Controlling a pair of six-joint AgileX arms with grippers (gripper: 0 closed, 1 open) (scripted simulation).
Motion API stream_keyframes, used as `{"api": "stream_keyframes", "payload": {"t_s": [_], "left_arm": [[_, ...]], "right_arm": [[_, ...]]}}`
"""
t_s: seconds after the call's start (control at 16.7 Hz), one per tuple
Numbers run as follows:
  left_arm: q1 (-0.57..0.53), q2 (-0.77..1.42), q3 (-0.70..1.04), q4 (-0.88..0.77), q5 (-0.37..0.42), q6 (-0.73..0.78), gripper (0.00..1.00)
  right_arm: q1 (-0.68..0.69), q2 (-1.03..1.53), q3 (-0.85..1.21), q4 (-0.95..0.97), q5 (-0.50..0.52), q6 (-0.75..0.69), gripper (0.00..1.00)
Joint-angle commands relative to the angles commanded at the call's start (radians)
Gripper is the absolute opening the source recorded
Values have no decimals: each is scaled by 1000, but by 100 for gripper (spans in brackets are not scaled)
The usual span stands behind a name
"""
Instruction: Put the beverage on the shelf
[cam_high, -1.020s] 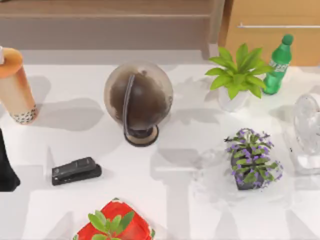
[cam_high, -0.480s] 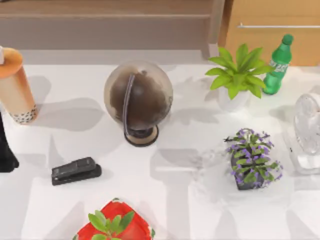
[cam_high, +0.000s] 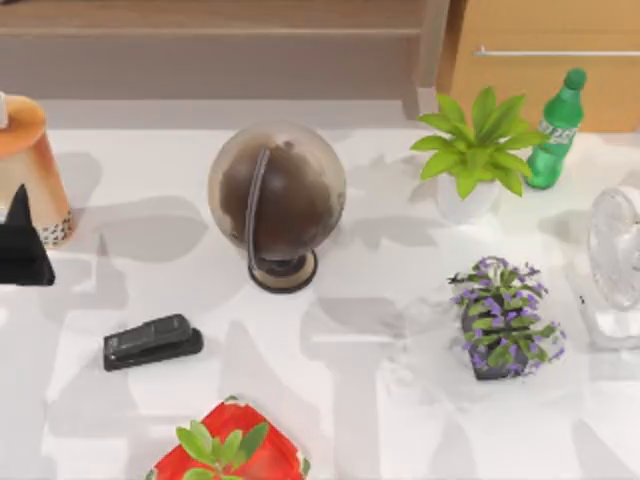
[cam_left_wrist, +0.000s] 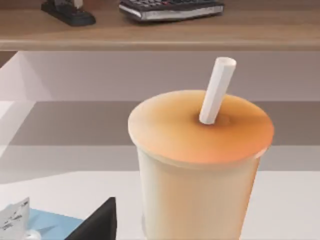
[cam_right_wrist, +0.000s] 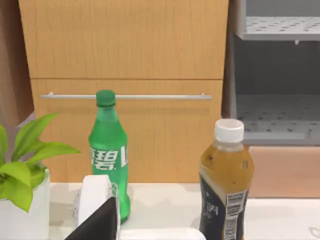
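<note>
If the left tool (cam_high: 22, 245), whose finger state I cannot tell, pushes off-centre, the beverage (cam_high: 28, 170) at the frame's left edge may tip.

The left gripper (cam_high: 22, 248) was matte black — a blocky base tapering to a pointed tip, at the left edge of the top view. A flat black wedge (cam_left_wrist: 95, 222) sat low in the left wrist view; a matching black wedge (cam_right_wrist: 97, 222) — the right gripper's — sat low in the right wrist view.

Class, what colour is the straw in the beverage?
White; the straw shows best in the left wrist view, standing in the orange lid.
</note>
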Motion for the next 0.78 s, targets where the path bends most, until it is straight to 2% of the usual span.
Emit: {"api": "stream_keyframes", "payload": {"t_s": [0.36,0.78], "left_arm": [[28,404,44,288,38,7,100],[29,470,47,335,44,8,100]], "right_arm": [[0,0,0,0,0,0,100],[0,0,0,0,0,0,100]]}}
